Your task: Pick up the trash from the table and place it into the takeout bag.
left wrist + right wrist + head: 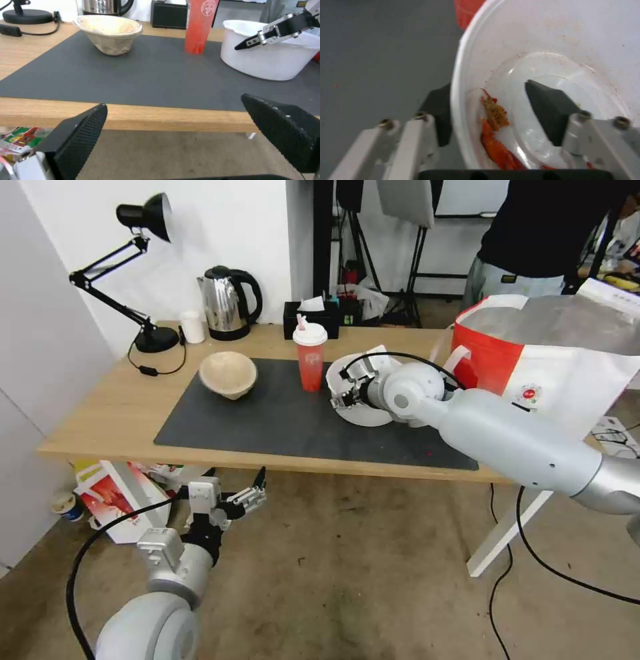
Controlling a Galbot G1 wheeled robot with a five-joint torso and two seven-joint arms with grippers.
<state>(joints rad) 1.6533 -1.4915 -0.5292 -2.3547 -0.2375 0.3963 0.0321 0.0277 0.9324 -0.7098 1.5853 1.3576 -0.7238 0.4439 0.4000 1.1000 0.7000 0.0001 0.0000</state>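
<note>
Straddled the large white plastic bowl (553, 50) rim with the right gripper (493, 107), jaws spread, not yet clamped.
Hung the left gripper (173, 125) open in front of the table (120, 413) edge; beyond, bowl tipped toward the near edge on the mat (267, 420), red drink cup (310, 357) upright just beside, takeout bag (567, 360) farther right.

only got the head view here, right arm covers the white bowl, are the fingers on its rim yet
Observer: The right gripper straddles the white plastic bowl's wall, one finger inside and one outside, not yet closed on it.
Operator: anything in the bowl
Observer: Orange-red food scraps lie along the inner wall.
Operator: left arm?
Observer: The left gripper is open in front of the table edge, facing the beige paper-pulp bowl.
</note>
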